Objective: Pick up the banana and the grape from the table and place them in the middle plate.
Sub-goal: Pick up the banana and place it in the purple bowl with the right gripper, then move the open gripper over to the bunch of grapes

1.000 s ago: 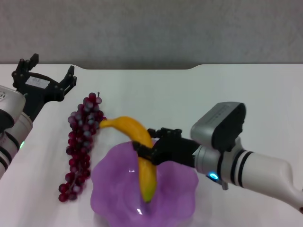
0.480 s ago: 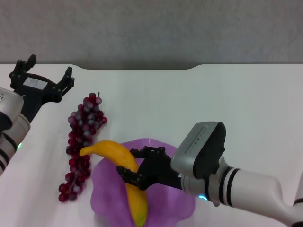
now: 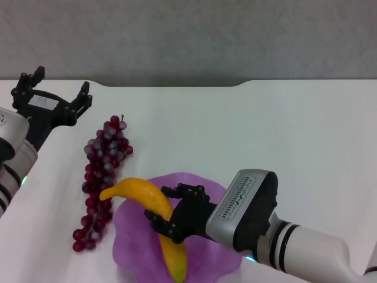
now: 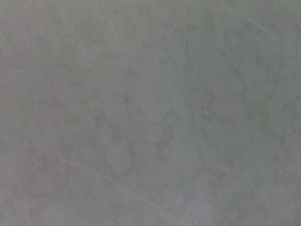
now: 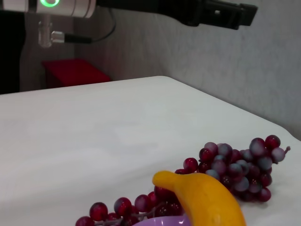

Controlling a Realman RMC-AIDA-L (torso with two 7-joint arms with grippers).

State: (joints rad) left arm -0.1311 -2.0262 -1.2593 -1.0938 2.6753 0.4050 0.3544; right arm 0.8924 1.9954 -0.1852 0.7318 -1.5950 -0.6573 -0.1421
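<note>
- While it's clamped in the right gripper [image 3: 171, 217], the banana [image 3: 154, 210] sits low over the middle plate [image 3: 132, 236], its tip poking past the rim toward the grape [image 3: 101, 177].
- That bunch lies on the table [image 3: 247, 135], just beside the plate.
- Left gripper [image 3: 53, 97] hangs at the far left edge, fingers spread apart, holding nothing.

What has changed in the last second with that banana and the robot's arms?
The right gripper, shut on the banana, has carried it toward the robot and down into the purple plate; its lower end now sits in the plate, its stem end overhanging toward the grapes. Grapes, plate and the open left gripper stayed put.
</note>
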